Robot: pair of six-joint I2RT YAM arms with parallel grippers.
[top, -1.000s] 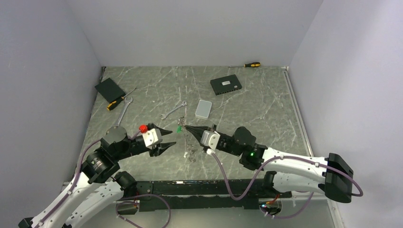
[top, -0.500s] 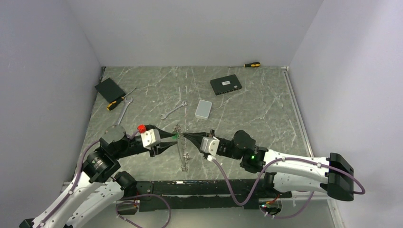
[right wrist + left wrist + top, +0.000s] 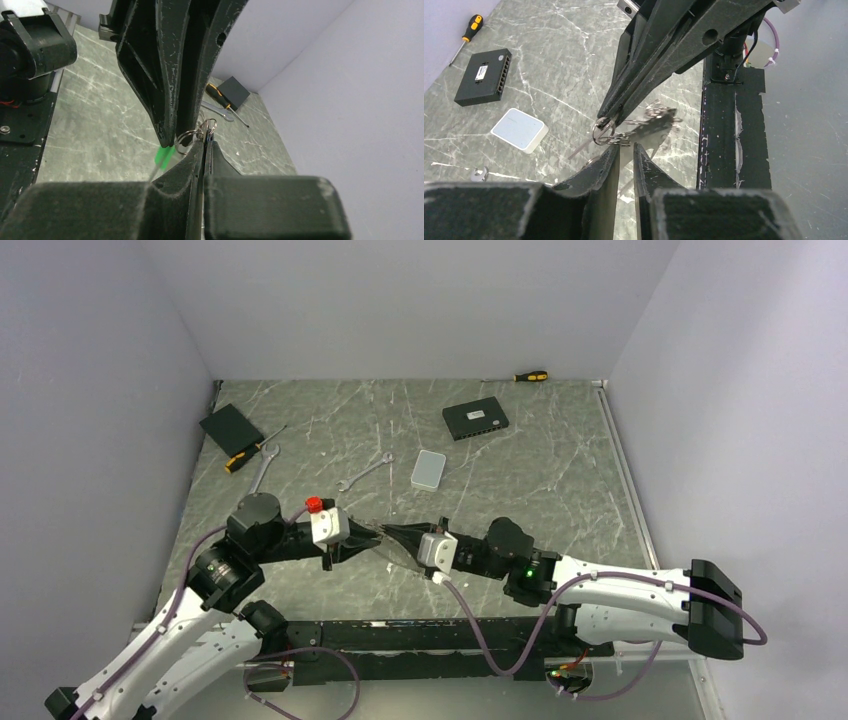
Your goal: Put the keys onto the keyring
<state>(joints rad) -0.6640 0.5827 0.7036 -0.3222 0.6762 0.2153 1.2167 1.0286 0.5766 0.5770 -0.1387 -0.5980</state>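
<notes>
Keyring | pinched in right claw | keys dangling beside | left claw narrowly parted just below, grip unclear

Wrench, screwdriver, white box, apparently a switch

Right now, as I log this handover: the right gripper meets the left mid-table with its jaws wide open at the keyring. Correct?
No: the right gripper is shut, pinching the keyring, as the left wrist view shows. It does meet the left gripper mid-table.
</notes>
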